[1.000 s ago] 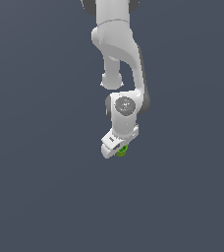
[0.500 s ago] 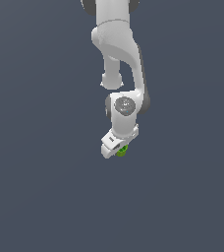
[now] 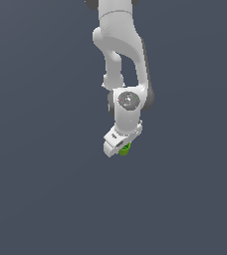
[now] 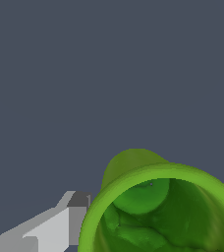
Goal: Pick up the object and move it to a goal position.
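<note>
— Holding the green cup [image 3: 125, 148] in our gripper [image 3: 119, 146]?
— Yes, clamped at one finger [image 4: 60, 221], lifted off the counter [image 3: 46, 199]. We should carry it smoothly, keeping our squeeze steady.

Plain dark slate-grey backdrop [image 3: 36, 199] w/ even flat light, same in both views.
</note>
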`<state>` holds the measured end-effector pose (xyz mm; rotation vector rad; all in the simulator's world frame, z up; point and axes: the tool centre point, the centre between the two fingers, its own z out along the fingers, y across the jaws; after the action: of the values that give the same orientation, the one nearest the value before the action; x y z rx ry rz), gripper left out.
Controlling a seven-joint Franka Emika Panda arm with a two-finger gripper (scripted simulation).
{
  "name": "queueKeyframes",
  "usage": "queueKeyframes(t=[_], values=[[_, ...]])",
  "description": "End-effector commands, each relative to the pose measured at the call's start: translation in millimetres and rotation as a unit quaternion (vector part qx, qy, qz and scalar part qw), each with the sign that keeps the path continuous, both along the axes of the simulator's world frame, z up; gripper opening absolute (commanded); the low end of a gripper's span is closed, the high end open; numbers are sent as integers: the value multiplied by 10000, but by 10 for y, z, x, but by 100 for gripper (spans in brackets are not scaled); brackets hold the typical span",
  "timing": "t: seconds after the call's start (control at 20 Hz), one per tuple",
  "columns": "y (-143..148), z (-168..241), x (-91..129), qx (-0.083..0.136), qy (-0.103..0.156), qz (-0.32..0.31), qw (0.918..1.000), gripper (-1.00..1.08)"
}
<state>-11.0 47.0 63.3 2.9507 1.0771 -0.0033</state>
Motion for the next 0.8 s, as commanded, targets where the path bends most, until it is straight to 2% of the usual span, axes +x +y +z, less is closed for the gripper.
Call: queueKeyframes(t=[0.0, 0.3, 0.75], values=[[32, 129, -32, -1, -12, 2, 10000, -100], [144, 555, -172, -6, -11, 5, 10000, -100], [382, 1454, -457, -7, -9, 10, 10000, -100]])
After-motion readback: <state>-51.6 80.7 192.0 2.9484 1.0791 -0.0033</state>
